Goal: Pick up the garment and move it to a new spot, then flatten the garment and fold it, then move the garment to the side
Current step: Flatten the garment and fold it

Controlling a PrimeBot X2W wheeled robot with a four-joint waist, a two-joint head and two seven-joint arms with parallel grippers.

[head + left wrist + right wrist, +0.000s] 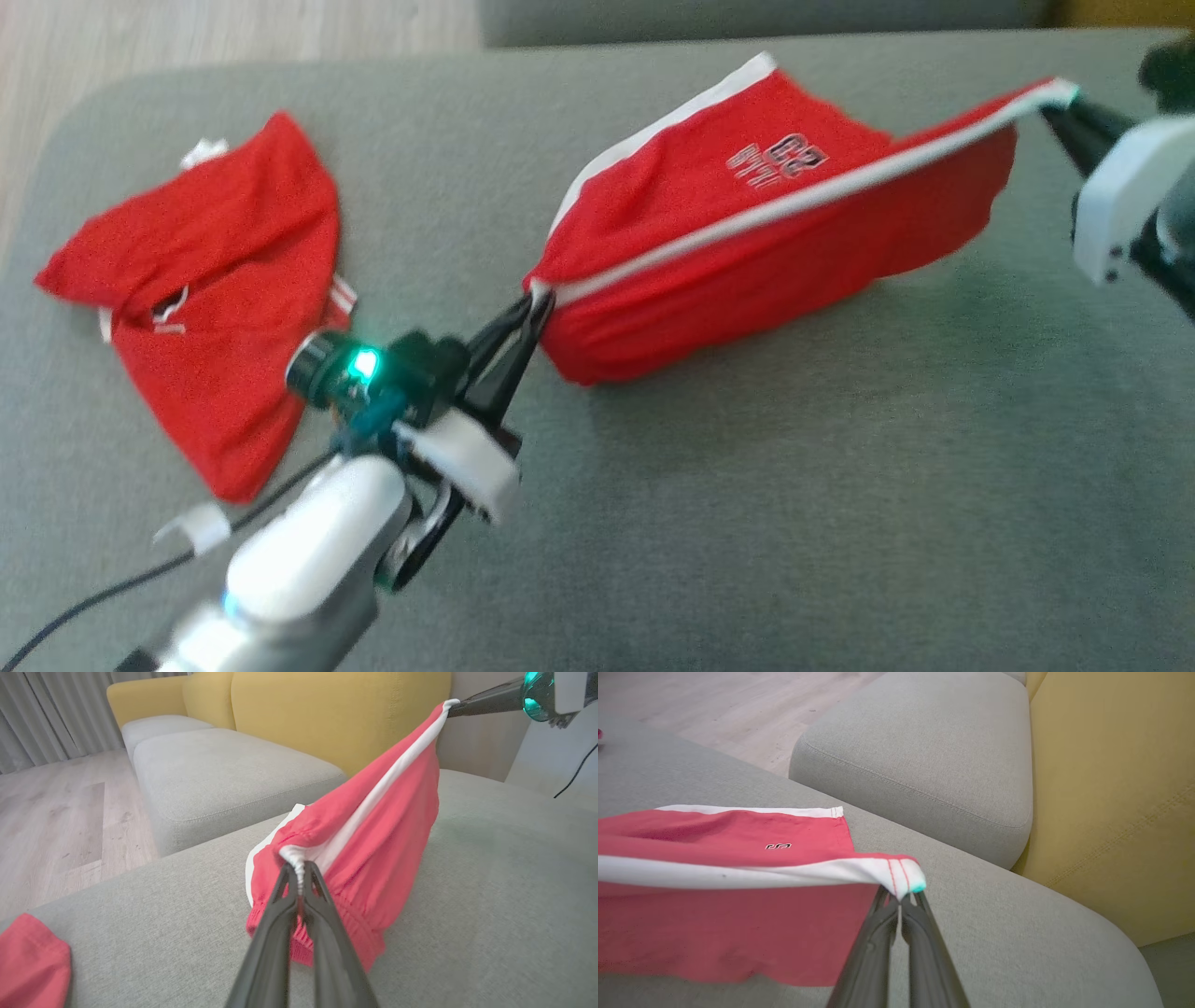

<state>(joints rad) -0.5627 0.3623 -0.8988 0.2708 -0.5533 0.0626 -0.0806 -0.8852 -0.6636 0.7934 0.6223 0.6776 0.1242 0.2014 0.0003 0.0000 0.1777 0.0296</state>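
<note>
The left arm's pale silver forearm [308, 551] rises from the lower left of the head view, with a green light glowing at its dark wrist [362, 366]. The left gripper [537, 306] points up and to the right. Its two long dark fingers [274, 914] are pressed together on a white-trimmed corner of the red fabric garment [747, 243]. The right gripper [1057, 105] reaches in from the far right and pinches the opposite trimmed corner, jaws closed tight.

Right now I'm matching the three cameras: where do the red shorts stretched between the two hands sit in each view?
Head view: red shorts, centre to upper right.
Left wrist view: red shorts, centre, rising to upper right.
Right wrist view: red shorts, left half.
Shared landmark: their white stripe, taut along the top edge.
</note>
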